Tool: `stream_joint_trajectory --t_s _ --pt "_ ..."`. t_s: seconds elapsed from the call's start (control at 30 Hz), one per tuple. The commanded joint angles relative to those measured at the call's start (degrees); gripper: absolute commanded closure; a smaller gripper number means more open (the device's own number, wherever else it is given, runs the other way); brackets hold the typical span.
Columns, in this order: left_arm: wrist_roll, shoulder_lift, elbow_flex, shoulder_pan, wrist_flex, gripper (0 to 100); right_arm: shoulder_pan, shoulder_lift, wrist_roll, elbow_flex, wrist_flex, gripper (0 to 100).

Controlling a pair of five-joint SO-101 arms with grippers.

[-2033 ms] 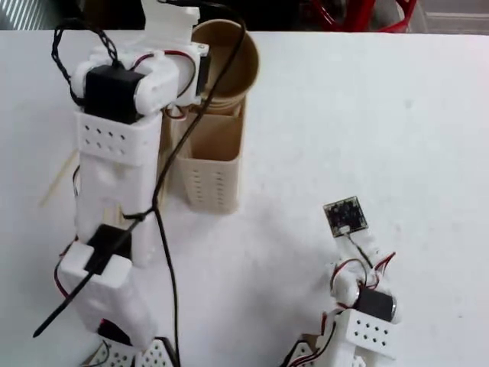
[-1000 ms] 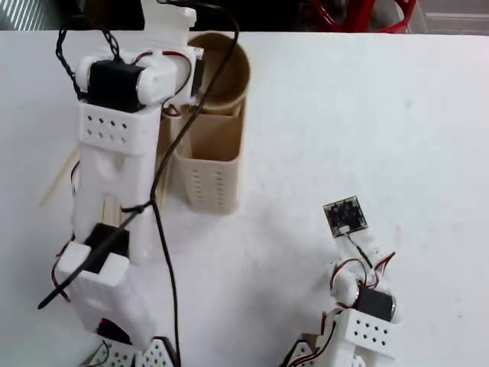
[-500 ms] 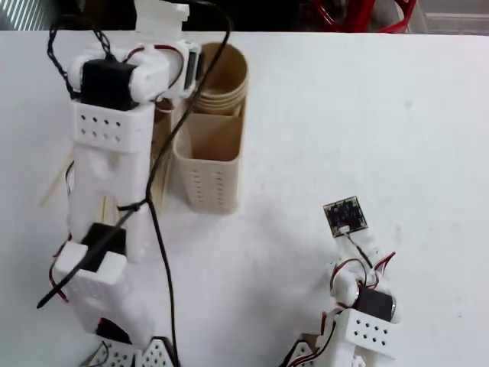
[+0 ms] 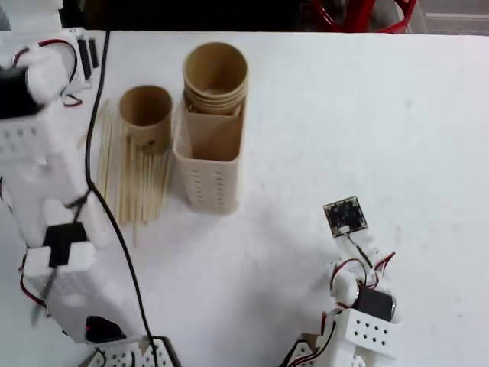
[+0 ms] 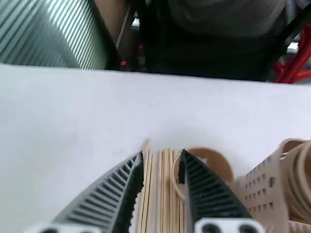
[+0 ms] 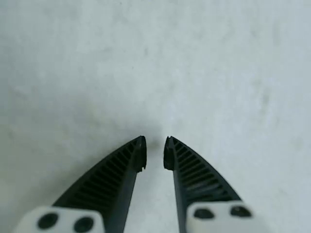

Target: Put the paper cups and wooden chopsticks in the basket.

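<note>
Chopsticks [image 4: 136, 180] lie flat on the white tabletop [image 4: 367, 115] just beside the basket [image 4: 208, 180], on its left-arm side. They are thin, pale wooden sticks in a loose, roughly parallel spread. Their long axis runs alongside the basket's long side, one set of ends toward the arm bases and the other toward the far edge.

At the far ends of the sticks a single brown paper cup [image 4: 147, 118] stands mouth up, close beside the basket and outside it. A nested stack of paper cups [image 4: 216, 76] of the same brown sits mouth up in the far end of the basket, rims rising above its wall. The basket itself is a tall cream box with rows of small holes in its sides.

From the left wrist, the left claw [image 5: 160, 167] hangs over the sticks with its black ribbed fingers apart and nothing between them. The sticks show through the gap, pointing away from the camera, with the single cup [image 5: 204, 160] and the basket [image 5: 265, 187] just past one finger.

Well away from the basket on its other side, the right claw [image 6: 154, 153] sits low over bare tabletop. Its tips are a narrow gap apart and it grips nothing. A small dark circuit board [image 4: 344, 216] tops the right arm [image 4: 365, 317]
</note>
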Motion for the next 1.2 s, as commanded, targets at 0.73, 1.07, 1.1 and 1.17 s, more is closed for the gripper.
stream_joint_trajectory --t_s 0.73,1.07,1.1,1.17 --pt "-0.62 13.14 14.77 2.68 -13.1 77 0.31 -0.4 0.7 0.09 -1.19 92.5" --pt "-0.62 15.69 14.33 5.05 -8.09 77 0.31 -0.4 0.7 0.09 -1.19 92.5" --pt "-0.62 16.75 14.33 4.79 -8.53 77 0.31 -0.4 0.7 0.09 -1.19 92.5" --pt "-0.62 18.86 14.15 3.91 -8.97 77 0.31 -0.4 0.7 0.09 -1.19 92.5"
